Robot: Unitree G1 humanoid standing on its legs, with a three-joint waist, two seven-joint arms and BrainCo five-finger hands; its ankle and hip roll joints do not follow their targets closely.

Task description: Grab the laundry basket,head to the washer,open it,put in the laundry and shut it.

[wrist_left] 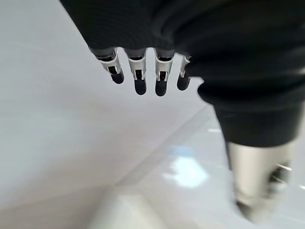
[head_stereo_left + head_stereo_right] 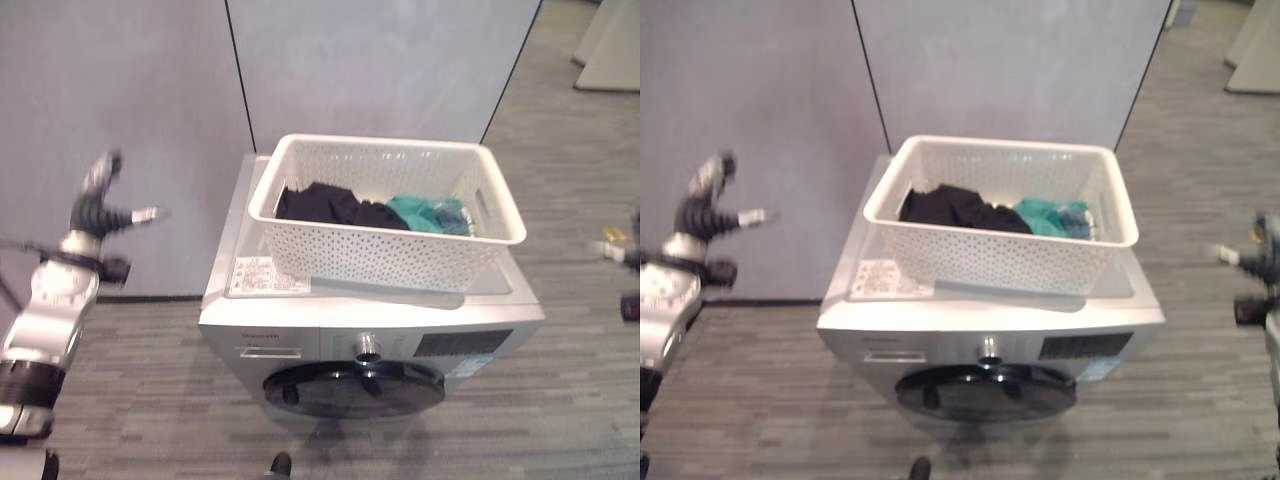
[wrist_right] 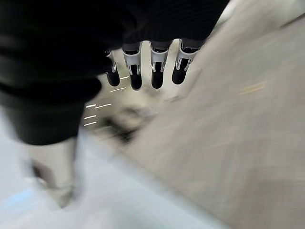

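Observation:
A white perforated laundry basket stands on top of the silver front-loading washer. Black cloth and teal cloth lie inside it. The washer's round dark door is closed. My left hand is raised well to the left of the washer, apart from the basket, with straight fingers and nothing in it. My right hand hangs at the far right edge, away from the basket, fingers extended and empty.
Grey partition panels stand right behind the washer. Grey striped carpet spreads around it, with free room on both sides. A pale board lies at the far right back.

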